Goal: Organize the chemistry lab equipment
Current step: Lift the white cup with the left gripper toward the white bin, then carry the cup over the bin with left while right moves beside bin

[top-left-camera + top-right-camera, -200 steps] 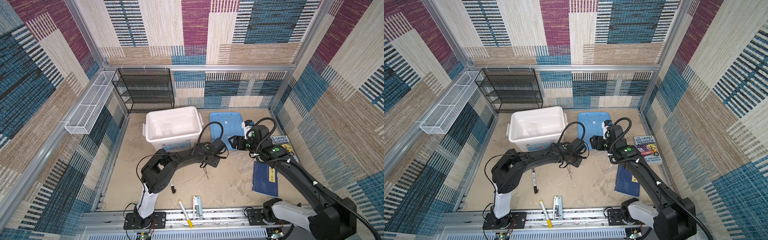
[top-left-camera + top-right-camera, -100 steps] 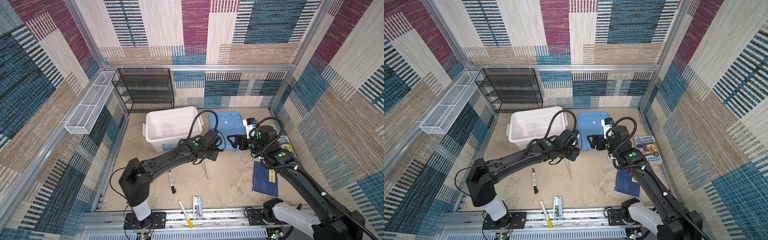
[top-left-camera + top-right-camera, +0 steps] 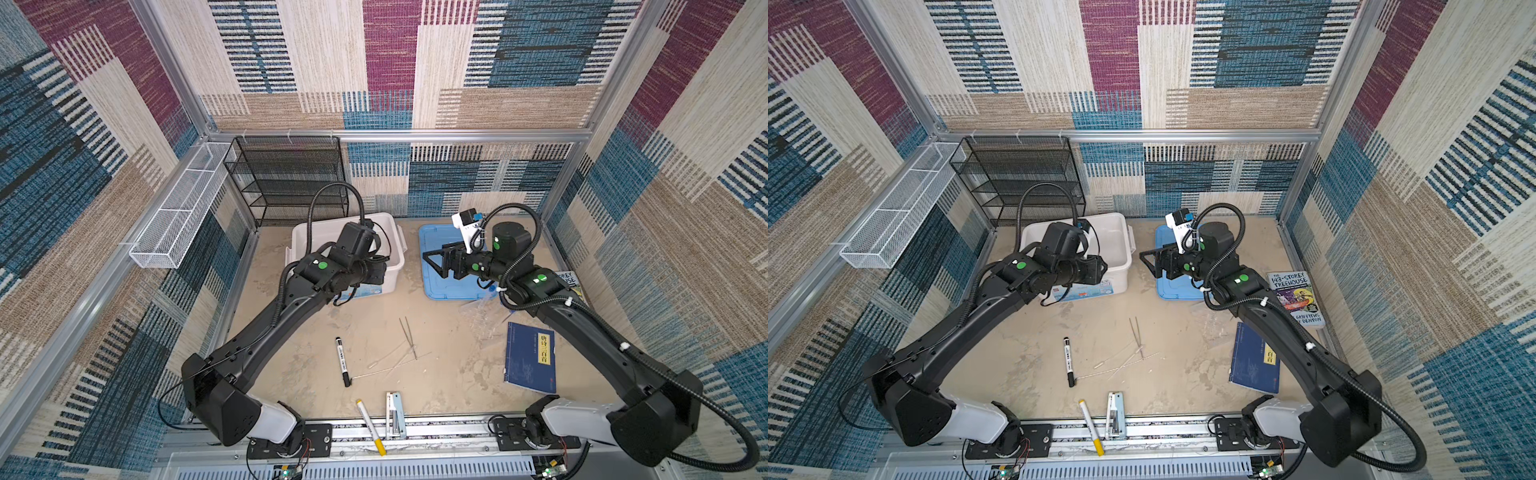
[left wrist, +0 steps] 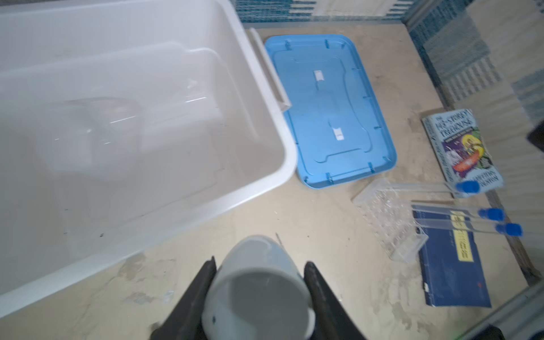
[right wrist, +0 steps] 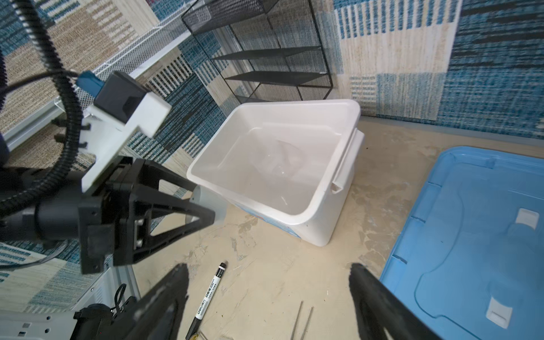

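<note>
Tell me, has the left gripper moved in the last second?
Yes. In a top view the left gripper, gripping the cup, has swung from near the tweezers to the front wall of the bin.

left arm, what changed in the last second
The left gripper, shut on the small white cup, swung from the table's middle back to the front of the white bin. The right gripper, open and empty, shifted slightly toward it. The tweezers, black marker and blue book stayed put.

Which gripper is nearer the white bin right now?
Left. The left gripper, shut on the small white round cup, is close beside the front corner of the white bin. The right gripper, open, hovers over the blue lid, across a gap from the bin.
</note>
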Tool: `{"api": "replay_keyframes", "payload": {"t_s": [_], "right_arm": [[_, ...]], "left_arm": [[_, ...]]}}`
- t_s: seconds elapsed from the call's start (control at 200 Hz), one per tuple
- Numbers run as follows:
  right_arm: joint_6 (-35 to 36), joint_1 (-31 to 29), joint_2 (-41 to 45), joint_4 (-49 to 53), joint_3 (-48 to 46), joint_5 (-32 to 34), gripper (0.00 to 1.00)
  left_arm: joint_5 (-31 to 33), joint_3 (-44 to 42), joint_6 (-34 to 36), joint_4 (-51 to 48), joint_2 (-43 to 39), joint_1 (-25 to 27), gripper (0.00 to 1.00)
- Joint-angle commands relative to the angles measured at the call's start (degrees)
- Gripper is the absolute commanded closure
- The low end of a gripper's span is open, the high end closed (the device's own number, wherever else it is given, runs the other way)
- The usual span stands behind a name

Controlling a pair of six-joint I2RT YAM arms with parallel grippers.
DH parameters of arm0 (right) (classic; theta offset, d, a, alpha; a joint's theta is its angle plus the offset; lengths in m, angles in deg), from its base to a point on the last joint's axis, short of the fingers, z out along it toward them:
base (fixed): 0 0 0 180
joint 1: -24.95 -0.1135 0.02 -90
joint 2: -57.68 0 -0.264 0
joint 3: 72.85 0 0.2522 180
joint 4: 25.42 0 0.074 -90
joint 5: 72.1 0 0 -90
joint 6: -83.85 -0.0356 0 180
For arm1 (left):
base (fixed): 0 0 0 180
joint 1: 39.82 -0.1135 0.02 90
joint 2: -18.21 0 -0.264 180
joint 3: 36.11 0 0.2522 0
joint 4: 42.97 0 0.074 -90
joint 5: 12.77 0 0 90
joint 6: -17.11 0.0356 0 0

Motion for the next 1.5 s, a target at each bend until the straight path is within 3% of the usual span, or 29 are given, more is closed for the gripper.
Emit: {"api": "replay_keyframes", "payload": {"t_s": [0.0,0.23,0.646,0.952,1.212,1.497], "right_arm": [[0.83,-2.52,-5.39,-1.04,5.60,2.34,0.13],[0.28,-6.67,-18.82,1.94,19.72,2.44,0.14],[-0.40,-8.71,-35.40,9.89,37.25,2.13,0.13],[2.51,-10.55,-45.61,18.55,50.17,2.51,0.11],[5.69,-10.66,-53.87,28.00,64.54,3.61,0.12],[5.58,-10.67,-55.92,27.73,66.43,3.45,0.12]], "left_arm": [[-0.89,0.04,3.61,-2.64,0.10,-4.25,0.72],[-4.44,-1.60,4.13,1.40,2.25,-14.47,0.72],[-0.34,1.46,7.60,1.28,13.74,-23.38,0.72],[3.33,3.39,7.18,0.00,19.48,-24.44,0.72],[2.77,4.99,7.04,-1.05,23.10,-24.51,0.72],[3.40,4.82,7.92,-1.00,25.94,-24.51,0.71]]}}
